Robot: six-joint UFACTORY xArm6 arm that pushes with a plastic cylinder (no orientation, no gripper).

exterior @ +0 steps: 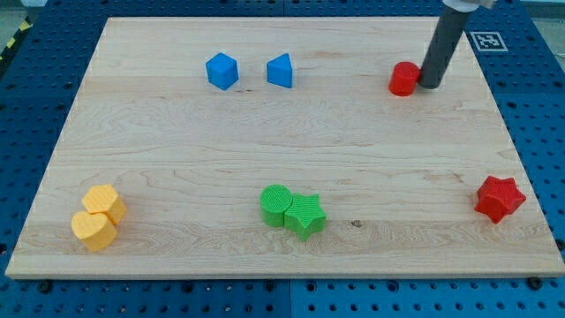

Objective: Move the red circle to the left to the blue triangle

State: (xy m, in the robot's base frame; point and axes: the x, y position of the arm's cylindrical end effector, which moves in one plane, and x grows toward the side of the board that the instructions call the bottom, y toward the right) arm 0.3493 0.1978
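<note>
Jaws are absent on this rod; my tip (430,86) rests against the right side of the red circle (403,79), far right on the board (265,141). Push straight left, centred behind it, toward the blue triangle (280,71), easing off just beside it.

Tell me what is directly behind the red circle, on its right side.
My tip stands against the red circle on the view's right. The rod hides the board just behind it, so actual contact cannot be confirmed.
</note>
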